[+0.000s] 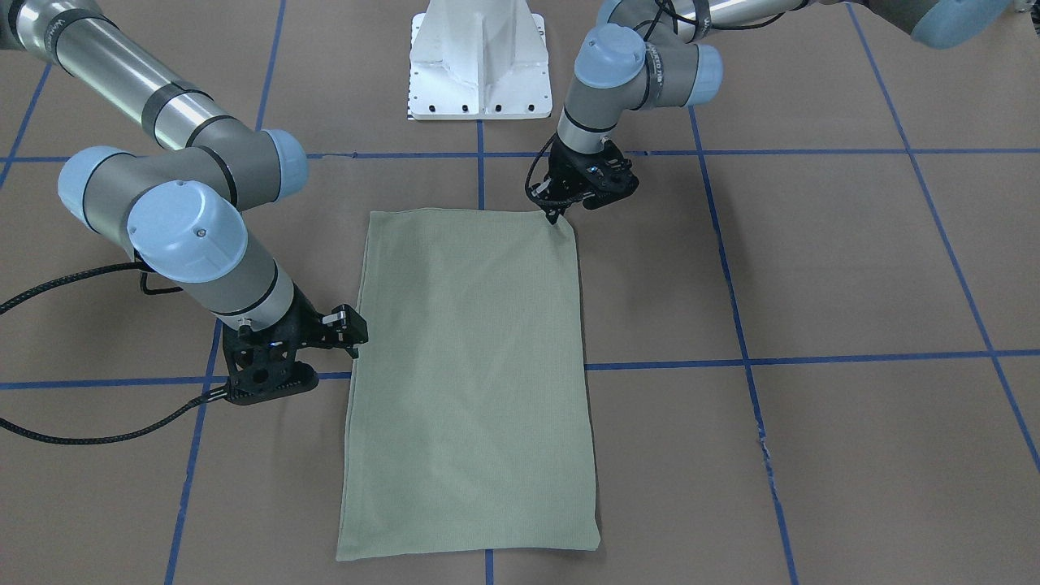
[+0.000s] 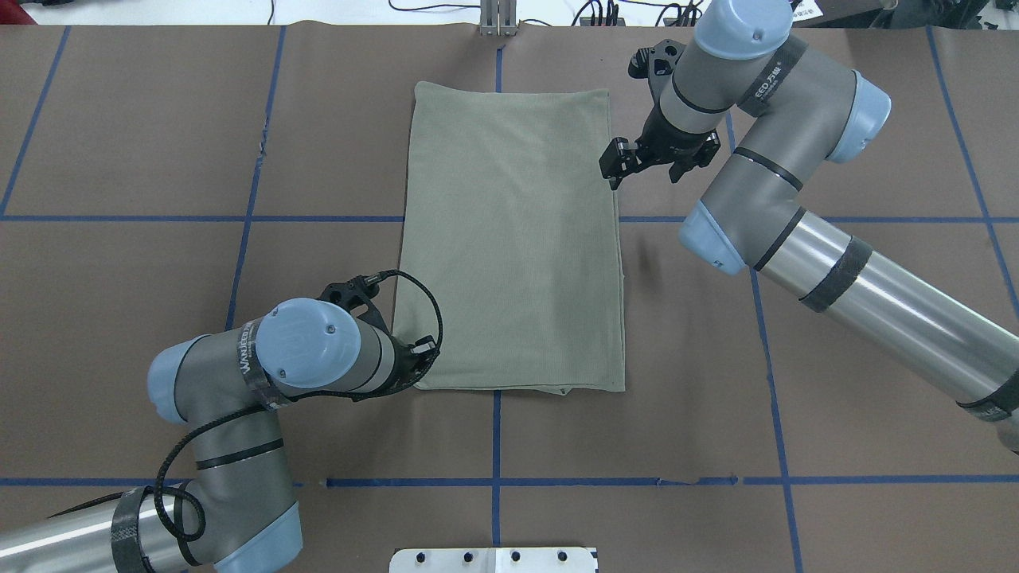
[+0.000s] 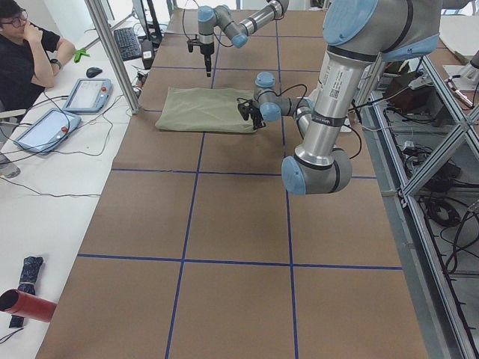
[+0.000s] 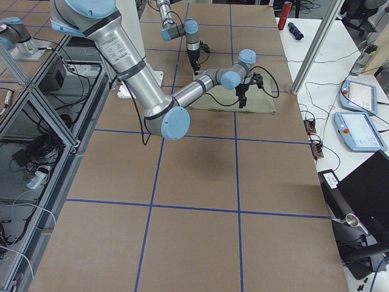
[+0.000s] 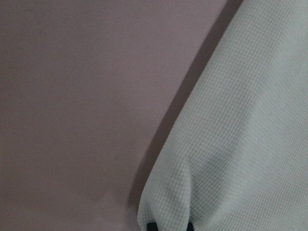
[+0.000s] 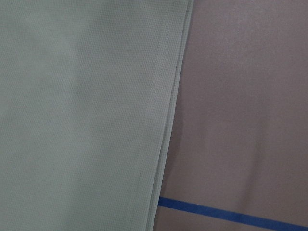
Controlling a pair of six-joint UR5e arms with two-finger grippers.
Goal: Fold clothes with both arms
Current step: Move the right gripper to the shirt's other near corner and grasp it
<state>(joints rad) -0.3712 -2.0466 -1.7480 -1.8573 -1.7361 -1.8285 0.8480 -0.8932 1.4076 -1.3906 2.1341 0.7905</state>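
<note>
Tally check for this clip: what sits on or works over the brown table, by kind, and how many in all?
green shirt: 1
robot arms: 2 (left arm, right arm)
white pedestal: 1
Total: 4

White pedestal, brown table (blue-taped grid)

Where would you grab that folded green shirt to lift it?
Probably by a corner, coming in from outside its edge. The shirt lies flat as a rectangle, so only edges and corners offer a pinch, as the left end effector shows.
</note>
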